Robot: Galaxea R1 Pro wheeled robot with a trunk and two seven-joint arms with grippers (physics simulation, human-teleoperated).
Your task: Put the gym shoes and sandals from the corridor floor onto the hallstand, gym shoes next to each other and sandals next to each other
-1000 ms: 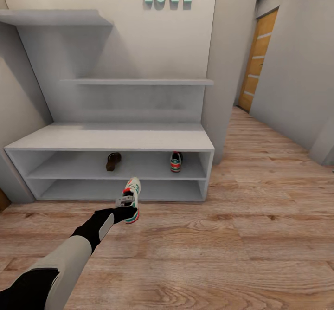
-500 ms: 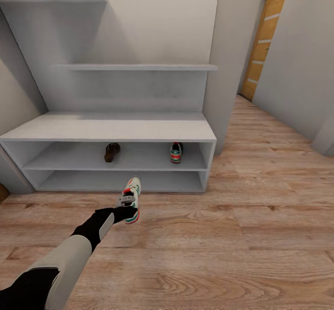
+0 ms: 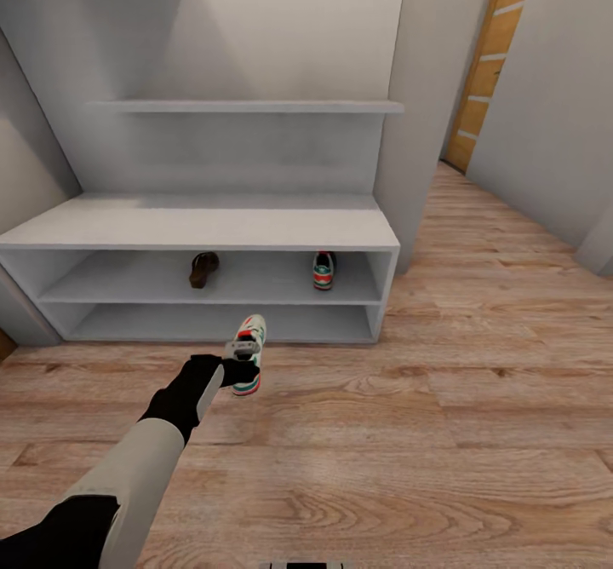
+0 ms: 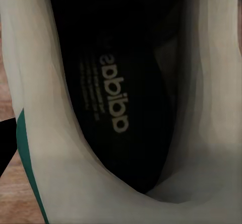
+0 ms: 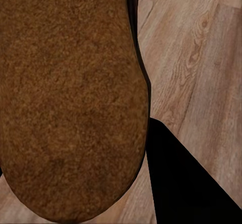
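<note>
A cream-white gym shoe [image 3: 249,354] with green stripes and red-orange sole accents is hanging above the corridor floor [image 3: 443,433], toe pointing toward twelve o'clock at the hallstand [image 3: 204,228]. On its upper open shelf, a second gym shoe [image 3: 323,270] is sitting at the right, and a dark-brown sandal [image 3: 203,269] is lying well apart to its nine o'clock. Another sandal's tan footbed [image 5: 65,98] is showing close up over the floor.

Even, soft, glareless light falls on the hallstand [image 3: 204,228], with faint shadows under its shelves; the left wrist close-up looks blurred and dim.
</note>
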